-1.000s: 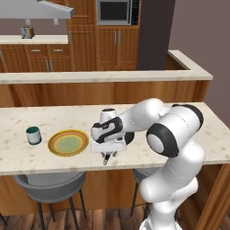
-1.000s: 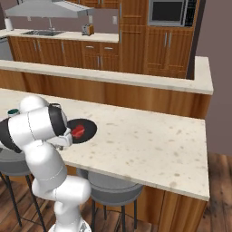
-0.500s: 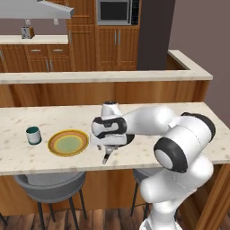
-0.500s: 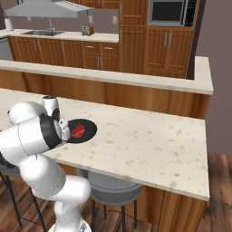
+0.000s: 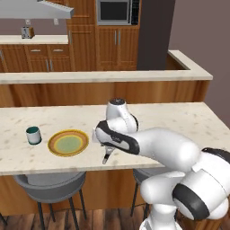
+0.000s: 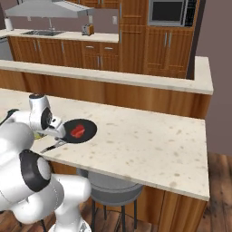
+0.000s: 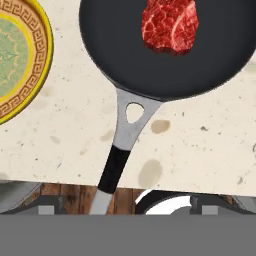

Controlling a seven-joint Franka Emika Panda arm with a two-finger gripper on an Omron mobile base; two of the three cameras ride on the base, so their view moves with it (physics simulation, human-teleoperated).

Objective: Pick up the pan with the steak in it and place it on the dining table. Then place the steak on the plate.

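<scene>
On the table (image 6: 149, 145), near its front edge, sits the pan (image 7: 170, 45), flat on the stone, handle poking out over the edge toward the robot. Steak (image 7: 170, 26) lies inside the pan, about in the middle in the hand view; red lump also clear in the right base view (image 6: 78, 131). Plate (image 5: 68, 143) just beside the pan on its left, not touching as far as the hand view shows; nothing on it. Small green cup (image 5: 33, 135) further left, apart from the plate.

Gripper (image 5: 104, 140) hovers right above the pan handle; jaws spread wide, nothing between them. Fingertips hard to make out in the hand view, but the handle lies free on the table and over its edge, no contact visible.

Progress, judged: first half looks done, pan is down on the table and let go. Second half not started, steak not yet on the plate. Left to do: shift over the pan bowl, come down on the steak, grip it, lift, carry the short way left, drop it on the plate centre. Steak is small and lumpy, so grip could slip.
</scene>
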